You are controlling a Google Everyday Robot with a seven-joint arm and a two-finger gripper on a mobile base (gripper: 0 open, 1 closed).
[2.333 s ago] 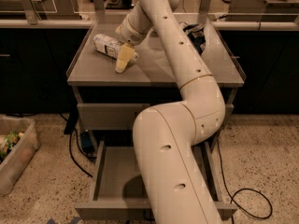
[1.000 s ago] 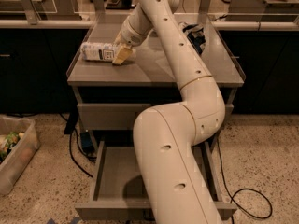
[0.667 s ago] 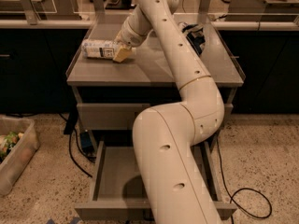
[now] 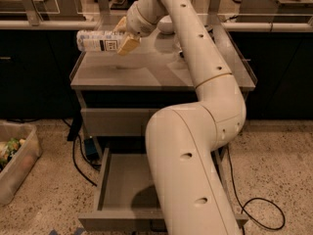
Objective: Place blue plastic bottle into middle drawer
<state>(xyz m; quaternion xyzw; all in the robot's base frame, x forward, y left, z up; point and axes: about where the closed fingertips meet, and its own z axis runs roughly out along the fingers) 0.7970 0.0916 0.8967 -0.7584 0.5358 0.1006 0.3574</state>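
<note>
The blue plastic bottle (image 4: 98, 41) lies sideways in the air above the left part of the grey cabinet top (image 4: 146, 72), its pale label with a dark text panel facing me. My gripper (image 4: 123, 39) is shut on the bottle's right end, with yellowish fingers (image 4: 128, 44) on either side of it. The middle drawer (image 4: 124, 185) stands pulled open low down, a shallow grey tray with a flat floor. My white arm hides its right part.
A closed grey drawer front (image 4: 115, 121) sits just under the cabinet top. A clear bin (image 4: 17, 160) with items stands on the floor at left. Black cables (image 4: 254, 204) run over the speckled floor. A glass rail (image 4: 49, 23) and counters stand behind.
My gripper has lifted the bottle off the cabinet top and carried it up and slightly left; it now hangs level in the air.
</note>
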